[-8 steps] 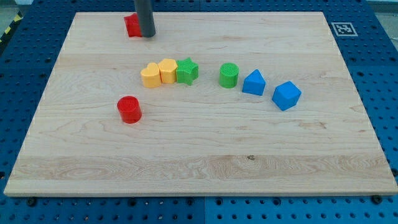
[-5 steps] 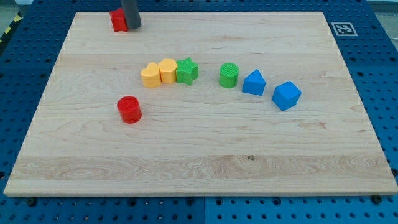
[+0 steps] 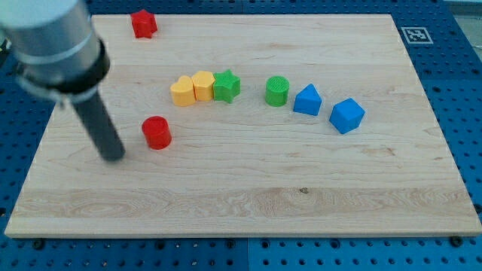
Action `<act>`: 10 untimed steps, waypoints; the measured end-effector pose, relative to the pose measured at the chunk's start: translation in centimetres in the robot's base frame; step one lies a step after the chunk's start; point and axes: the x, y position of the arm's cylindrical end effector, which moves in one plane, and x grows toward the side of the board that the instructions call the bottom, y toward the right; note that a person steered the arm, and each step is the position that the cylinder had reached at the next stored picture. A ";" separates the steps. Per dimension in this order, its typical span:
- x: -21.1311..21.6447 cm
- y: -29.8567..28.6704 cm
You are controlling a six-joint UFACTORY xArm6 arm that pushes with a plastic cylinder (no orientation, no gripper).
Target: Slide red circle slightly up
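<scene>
The red circle [image 3: 157,132] is a short red cylinder on the left part of the wooden board [image 3: 248,188]. My tip [image 3: 113,156] rests on the board just to the view's left of it and slightly lower, a short gap apart, not touching. The dark rod rises up and to the left into the grey arm body.
A red block [image 3: 142,23] sits near the board's top left edge. A row across the middle holds two yellow blocks [image 3: 181,91] [image 3: 202,85], a green star [image 3: 227,86], a green cylinder [image 3: 277,91] and two blue blocks [image 3: 306,100] [image 3: 346,115].
My tip has moved from the top left, beside the other red block, down to just left of the red circle. That red block shifted slightly left and up. The red circle has not moved.
</scene>
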 end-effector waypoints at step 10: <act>-8.5 3.0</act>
